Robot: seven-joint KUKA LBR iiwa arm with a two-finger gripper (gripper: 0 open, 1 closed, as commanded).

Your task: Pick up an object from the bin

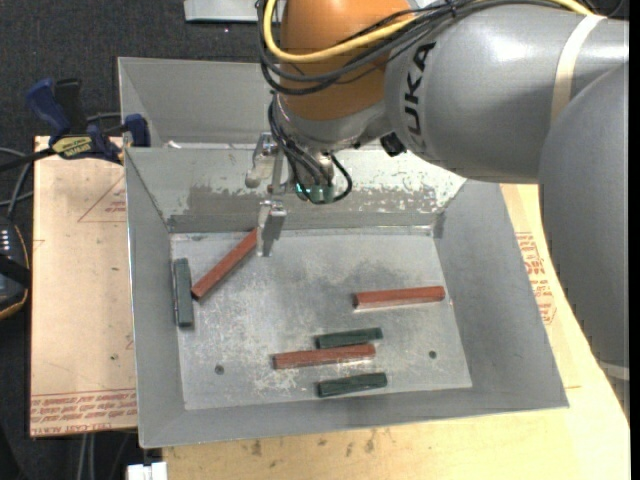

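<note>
— Hanging where, that gripper [270,230]?
— Near the bin's [152,348] back wall, left of middle; its tip is just beside the upper end of a slanted red-brown bar [225,265]; released or clenched, I cannot tell.
— And the rest?
— A dark green bar [183,293] lies along the left wall, just beside the slanted one's lower end; a second red-brown bar [398,297] lies toward the right wall; three more bars [323,356] lie near the front edge.

One camera looks down into the grey metal bin [300,298] from up high, a little off to one side. It is near enough that the bin fills most of its view. The arm [520,78] reaches in from the right.
</note>
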